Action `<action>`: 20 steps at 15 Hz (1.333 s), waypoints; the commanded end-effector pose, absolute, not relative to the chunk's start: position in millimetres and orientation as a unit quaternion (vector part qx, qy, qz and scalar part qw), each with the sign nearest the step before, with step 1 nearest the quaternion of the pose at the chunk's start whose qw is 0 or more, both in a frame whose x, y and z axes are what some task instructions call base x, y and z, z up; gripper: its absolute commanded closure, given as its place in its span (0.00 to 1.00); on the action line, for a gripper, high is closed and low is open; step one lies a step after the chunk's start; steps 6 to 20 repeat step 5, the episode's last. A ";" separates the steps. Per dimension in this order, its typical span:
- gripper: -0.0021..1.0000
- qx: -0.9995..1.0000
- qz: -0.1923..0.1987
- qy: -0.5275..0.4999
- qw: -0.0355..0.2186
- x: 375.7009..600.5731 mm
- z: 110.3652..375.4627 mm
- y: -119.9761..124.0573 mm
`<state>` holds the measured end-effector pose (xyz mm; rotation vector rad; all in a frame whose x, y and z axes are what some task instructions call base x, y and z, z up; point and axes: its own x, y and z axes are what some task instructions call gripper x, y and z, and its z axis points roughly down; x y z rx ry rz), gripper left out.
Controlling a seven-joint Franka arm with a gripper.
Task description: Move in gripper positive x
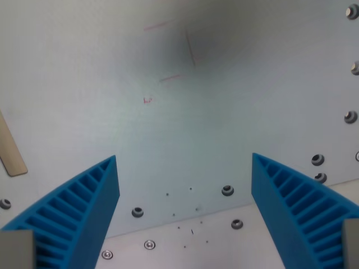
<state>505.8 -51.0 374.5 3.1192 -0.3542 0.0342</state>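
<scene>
A pale grey table (84, 84) with faint red marks (171, 50) fills the wrist view. The gripper (185, 168) hangs above it, its two blue fingers (84, 207) spread wide, nothing between them. Bolts (227, 190) dot the panel; a tan strip (11, 151) lies at the wrist view's left.

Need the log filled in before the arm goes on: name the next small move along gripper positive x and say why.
Probably a short, slow step along gripper x, height unchanged. The gripper is open and empty, its blue fingers wide apart above the pale tabletop. Flush screws and faint red marks lie beneath. Which image direction is positive x cannot be told.
</scene>
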 end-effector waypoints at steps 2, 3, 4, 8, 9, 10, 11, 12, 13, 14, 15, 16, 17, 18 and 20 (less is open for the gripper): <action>0.00 0.994 -0.002 -0.108 0.002 526.1 378.1 -59.2; 0.00 0.994 -0.002 -0.108 0.002 531.0 378.1 -60.2; 0.00 0.994 -0.002 -0.108 0.002 535.9 378.1 -61.3; 0.00 0.994 -0.002 -0.108 0.002 540.8 378.0 -62.4; 0.00 0.994 -0.002 -0.108 0.002 540.8 378.0 -62.4; 0.00 0.994 -0.002 -0.108 0.002 540.8 378.0 -62.4; 0.00 0.994 -0.002 -0.108 0.002 540.8 378.0 -62.4; 0.00 0.994 -0.002 -0.108 0.002 540.8 378.0 -62.4; 0.00 0.994 -0.002 -0.108 0.002 540.8 378.0 -62.4; 0.00 0.994 -0.002 -0.108 0.002 540.8 378.0 -62.4; 0.00 0.994 -0.002 -0.108 0.002 540.8 378.0 -62.4; 0.00 0.994 -0.002 -0.108 0.002 540.8 378.0 -62.4; 0.00 0.994 -0.002 -0.108 0.002 540.8 378.0 -62.4; 0.00 0.994 -0.002 -0.108 0.002 540.8 378.0 -62.4; 0.00 0.994 -0.002 -0.108 0.002 540.8 378.0 -62.4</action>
